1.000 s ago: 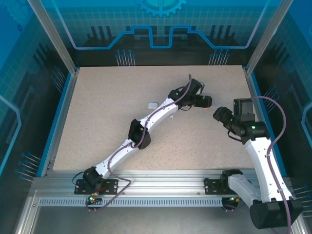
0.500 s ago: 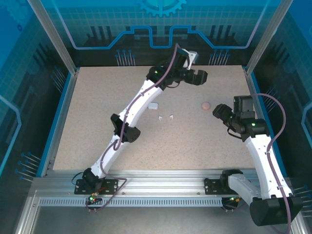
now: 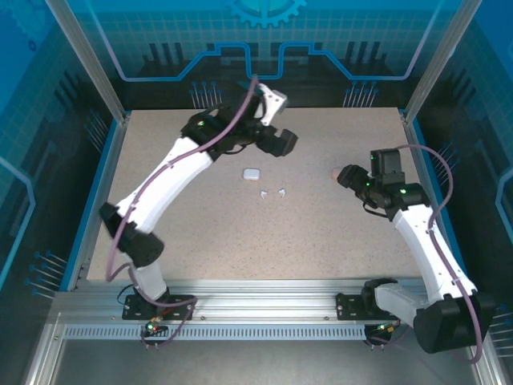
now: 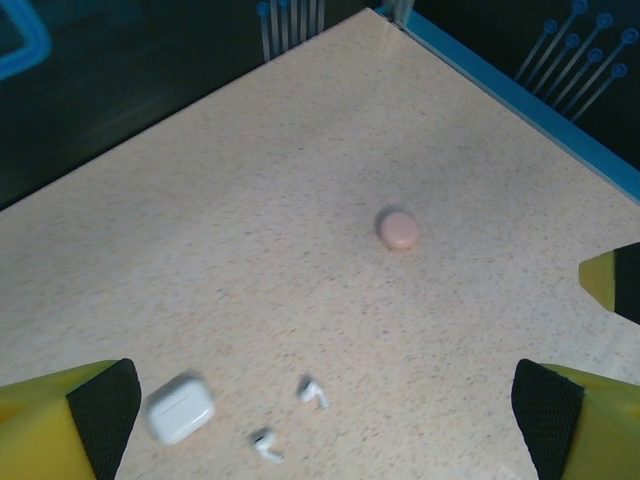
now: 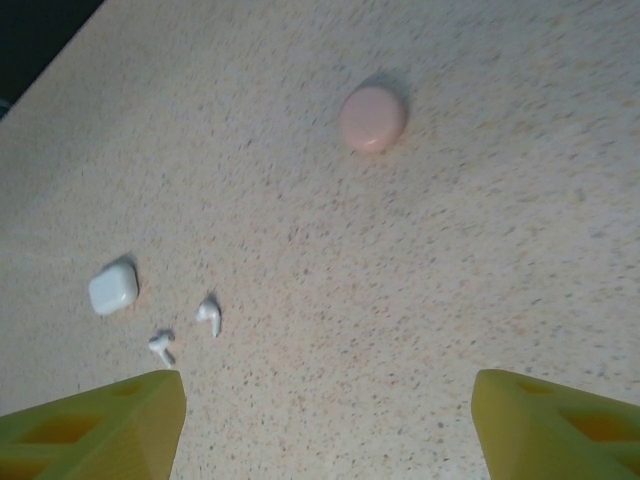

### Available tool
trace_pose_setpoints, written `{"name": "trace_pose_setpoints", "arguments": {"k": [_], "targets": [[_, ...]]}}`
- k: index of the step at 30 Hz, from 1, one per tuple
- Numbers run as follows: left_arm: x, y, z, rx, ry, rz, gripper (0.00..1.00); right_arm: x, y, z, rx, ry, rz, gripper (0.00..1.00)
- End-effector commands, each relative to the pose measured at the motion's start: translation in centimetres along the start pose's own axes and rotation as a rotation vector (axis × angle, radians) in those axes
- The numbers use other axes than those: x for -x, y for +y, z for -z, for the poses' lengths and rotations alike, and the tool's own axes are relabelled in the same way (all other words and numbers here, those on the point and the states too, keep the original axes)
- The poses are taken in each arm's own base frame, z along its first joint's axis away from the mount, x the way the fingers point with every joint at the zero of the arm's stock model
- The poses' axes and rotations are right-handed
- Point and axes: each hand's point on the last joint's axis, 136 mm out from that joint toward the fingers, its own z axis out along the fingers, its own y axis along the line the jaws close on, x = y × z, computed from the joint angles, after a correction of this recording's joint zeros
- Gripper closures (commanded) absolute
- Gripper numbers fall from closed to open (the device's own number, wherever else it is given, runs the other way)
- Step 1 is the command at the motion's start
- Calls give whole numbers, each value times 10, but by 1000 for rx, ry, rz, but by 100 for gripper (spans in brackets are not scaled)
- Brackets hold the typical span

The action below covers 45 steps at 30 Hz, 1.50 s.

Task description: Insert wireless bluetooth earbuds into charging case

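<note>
Two white earbuds (image 3: 263,193) (image 3: 281,192) lie side by side mid-table, right of and slightly nearer than a shut white charging case (image 3: 252,172). The left wrist view has the earbuds (image 4: 313,392) (image 4: 266,443) and white case (image 4: 180,408) low on the left, below my raised, open left gripper (image 4: 320,420) (image 3: 285,144). A round pink case (image 3: 335,172) sits to the right, shut. My right gripper (image 3: 347,176) hovers right beside it, open and empty. From the right wrist, the pink case (image 5: 372,118) is ahead of the gripper (image 5: 330,430), and the earbuds (image 5: 209,314) (image 5: 161,346) and white case (image 5: 113,288) sit far left.
The speckled table (image 3: 200,233) is bordered by a blue rim (image 3: 94,196) and aluminium posts at the back corners. A yellow fingertip (image 4: 612,280) of my right gripper pokes in at the right edge of the left wrist view.
My left arm has risen off the pink case's spot and swung back and to the left, uncovering the pink case and earbuds, its jaws widening. My right gripper edged left toward the pink case.
</note>
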Motion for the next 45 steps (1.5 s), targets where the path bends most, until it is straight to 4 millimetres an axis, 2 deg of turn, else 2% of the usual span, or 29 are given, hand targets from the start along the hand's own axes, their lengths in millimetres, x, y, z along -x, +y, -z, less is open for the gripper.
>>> {"name": "trace_pose_setpoints", "arguments": {"k": [1, 5, 10, 18, 26, 29, 33, 40, 45], "targets": [[12, 24, 33, 68, -139, 13, 1, -4, 25, -8, 32, 12, 37, 24], [-12, 52, 57, 120, -194, 100, 1, -20, 51, -24, 30, 62, 109, 24], [-52, 82, 79, 176, -215, 203, 1, -40, 88, -48, 15, 133, 192, 24], [-114, 130, 89, 261, -237, 422, 1, -67, 149, -95, -55, 233, 306, 23], [-159, 175, 103, 323, -307, 691, 1, -93, 196, -157, -142, 317, 367, 17], [-173, 183, 110, 311, -334, 794, 1, -105, 210, -180, -178, 333, 411, 16], [-184, 187, 114, 323, -341, 845, 1, -112, 215, -206, -239, 305, 445, 17], [-188, 190, 106, 318, -330, 862, 1, -105, 227, -233, -250, 199, 455, 16], [-188, 189, 105, 311, -333, 864, 1, -113, 236, -255, -209, 195, 438, 16]]}}
